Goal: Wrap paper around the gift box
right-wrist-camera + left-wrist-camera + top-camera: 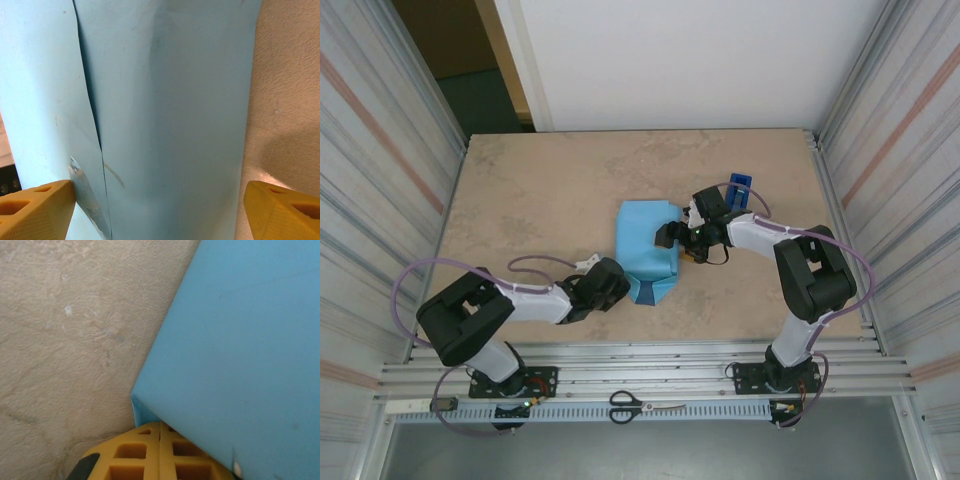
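The paper [648,250] lies in the middle of the table, sky-blue face out, folded into a bundle; the gift box is hidden inside it. My left gripper [617,284] is at the bundle's near left corner. In the left wrist view its yellow fingers [135,452] are pressed together, shut, with the paper [240,350] overhanging their tips. My right gripper [680,236] is at the bundle's right side. Its fingertips [37,207] stand wide apart, open. The paper [170,110] spans most of the gap between them, and a strip of tape [82,192] sits by the seam.
A dark-blue tape dispenser [741,189] stands behind the right gripper. Scissors [645,405] lie on the front rail between the arm bases. Corrugated metal walls [380,170] close in both sides, and bare tabletop [540,190] stretches to the back left.
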